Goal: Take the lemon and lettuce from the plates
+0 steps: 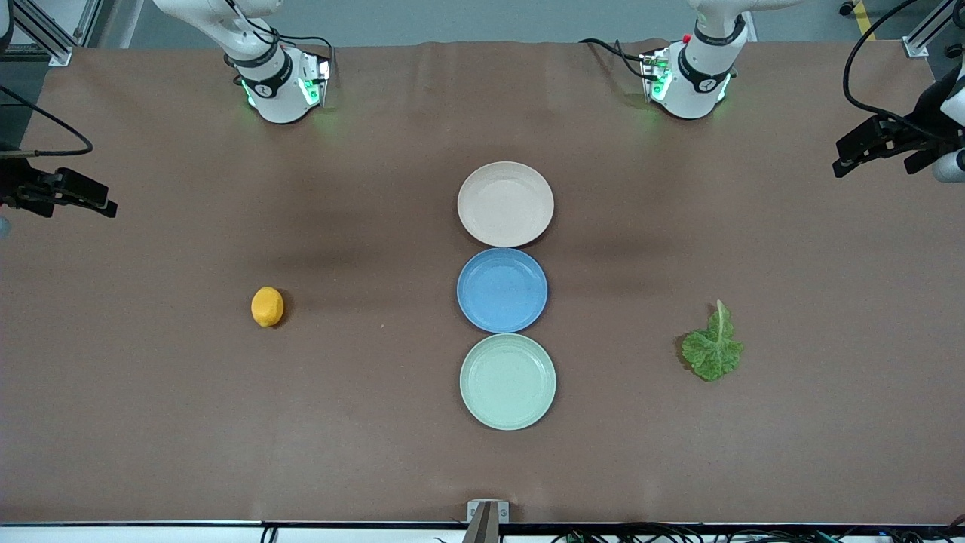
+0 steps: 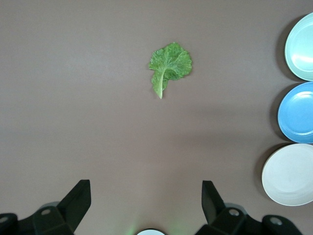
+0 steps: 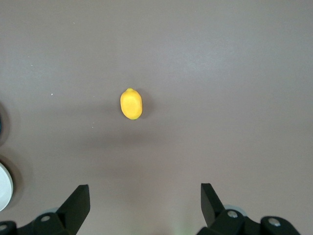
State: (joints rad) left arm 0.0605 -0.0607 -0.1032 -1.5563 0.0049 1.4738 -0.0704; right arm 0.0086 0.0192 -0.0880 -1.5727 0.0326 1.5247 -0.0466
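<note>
The lemon (image 1: pixel 267 306) lies on the bare table toward the right arm's end, on no plate; it also shows in the right wrist view (image 3: pixel 131 104). The lettuce (image 1: pixel 713 348) lies flat on the table toward the left arm's end and shows in the left wrist view (image 2: pixel 169 66). The beige-pink plate (image 1: pixel 505 204) and the mint green plate (image 1: pixel 507 381) are empty. My right gripper (image 3: pixel 145 196) is open and empty, high over the table short of the lemon. My left gripper (image 2: pixel 146 196) is open and empty, high over the table short of the lettuce.
A blue plate (image 1: pixel 502 289), also empty, sits between the two other plates in a line down the table's middle. The three plates show at the edge of the left wrist view (image 2: pixel 298 112). Both arm bases stand along the edge farthest from the front camera.
</note>
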